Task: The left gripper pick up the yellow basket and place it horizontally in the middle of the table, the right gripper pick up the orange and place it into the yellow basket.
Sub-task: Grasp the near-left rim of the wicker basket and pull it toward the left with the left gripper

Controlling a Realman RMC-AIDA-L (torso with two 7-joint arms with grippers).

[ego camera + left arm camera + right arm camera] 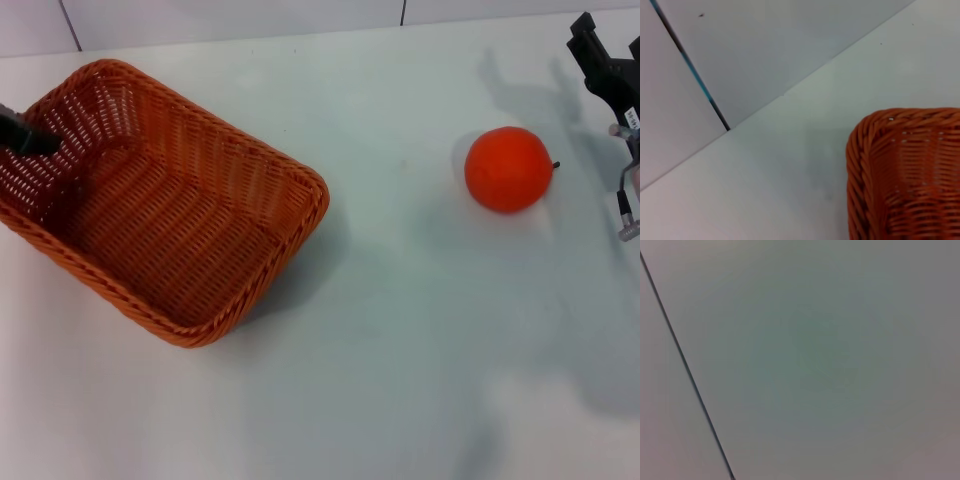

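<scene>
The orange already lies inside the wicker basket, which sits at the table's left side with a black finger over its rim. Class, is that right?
No. The head view shows the orange on the bare table, well right of the empty wicker basket. The left hand does reach over its rim.

The place looked like a robot test bench in a lab rather than a home. A plain white table point(380, 380) filled the head view, backed at its far edge by pale wall panels point(790, 45) split by thin dark seams point(690, 70). Only staged props lay on it: a woven basket point(160, 200) at left, an orange point(508, 168) at right.
</scene>
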